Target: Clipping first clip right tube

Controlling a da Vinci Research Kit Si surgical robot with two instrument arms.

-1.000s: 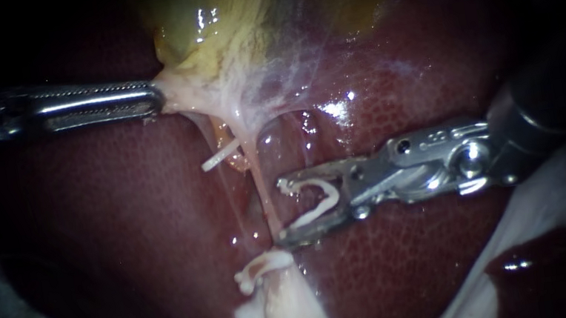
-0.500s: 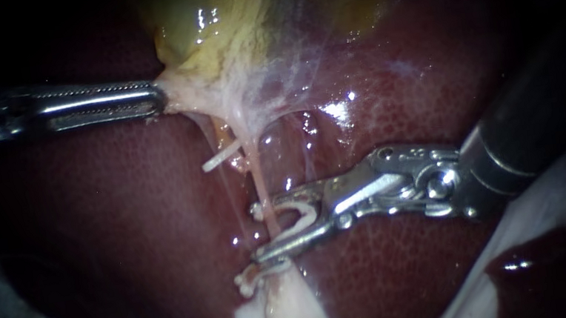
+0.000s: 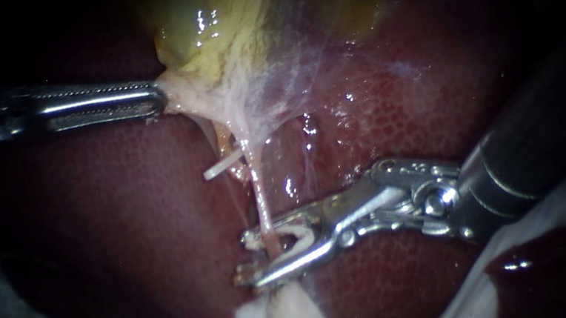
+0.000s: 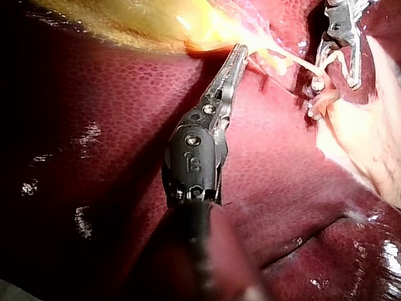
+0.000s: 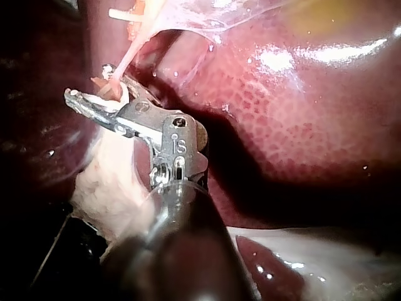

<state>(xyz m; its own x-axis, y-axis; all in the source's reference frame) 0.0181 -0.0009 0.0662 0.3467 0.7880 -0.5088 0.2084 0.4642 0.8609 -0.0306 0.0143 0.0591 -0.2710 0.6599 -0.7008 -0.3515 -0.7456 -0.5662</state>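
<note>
Endoscope view: our right instrument [image 3: 244,261] holds the clip [image 3: 300,233] in narrowed jaws astride the right tube [image 3: 258,193]. Our left instrument [image 3: 155,98] clamps the gallbladder [image 3: 207,50] taut. If we close skewed, we risk a partial clip or a torn tube.

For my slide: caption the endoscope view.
Right instrument holds a clip around the right tube; left instrument grips the gallbladder.

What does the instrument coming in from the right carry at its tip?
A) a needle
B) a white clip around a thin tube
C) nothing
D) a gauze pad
B: in the endoscope view the right instrument holds a white clip astride the thin tube.
</note>
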